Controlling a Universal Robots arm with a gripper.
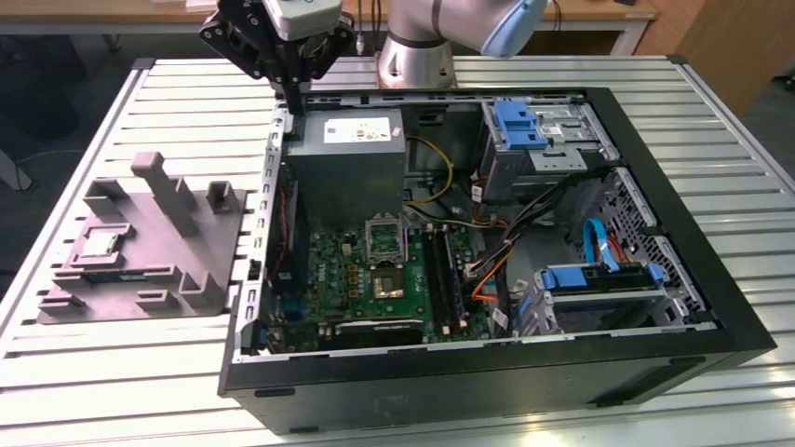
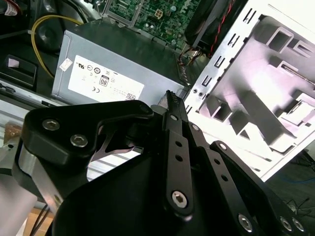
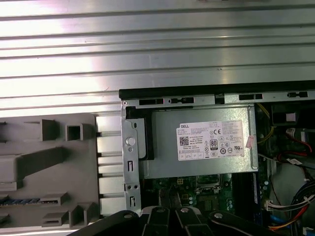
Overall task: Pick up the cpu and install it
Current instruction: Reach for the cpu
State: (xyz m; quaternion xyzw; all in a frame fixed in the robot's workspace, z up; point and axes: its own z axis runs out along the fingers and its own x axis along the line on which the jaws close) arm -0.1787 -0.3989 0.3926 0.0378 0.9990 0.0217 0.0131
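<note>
The cpu (image 1: 100,245) is a small pale square chip lying flat in a recess of the grey tray (image 1: 137,307), at the exterior view's left, outside the computer case. My gripper (image 1: 292,91) hangs high over the case's far left corner, above the power-supply box (image 1: 354,158), well away from the cpu. Its black fingers (image 2: 171,105) meet at their tips, shut, with nothing held. The green motherboard (image 1: 372,279) lies inside the open case, and its metal-framed socket (image 1: 385,240) stands open.
The black case (image 1: 695,279) takes up the middle of the slatted metal table (image 1: 125,391). Blue drive cages (image 1: 522,126), cables and a yellow wire (image 1: 435,163) crowd its right side. Upright posts (image 1: 168,191) rise from the tray. The arm's base (image 1: 416,56) stands behind the case.
</note>
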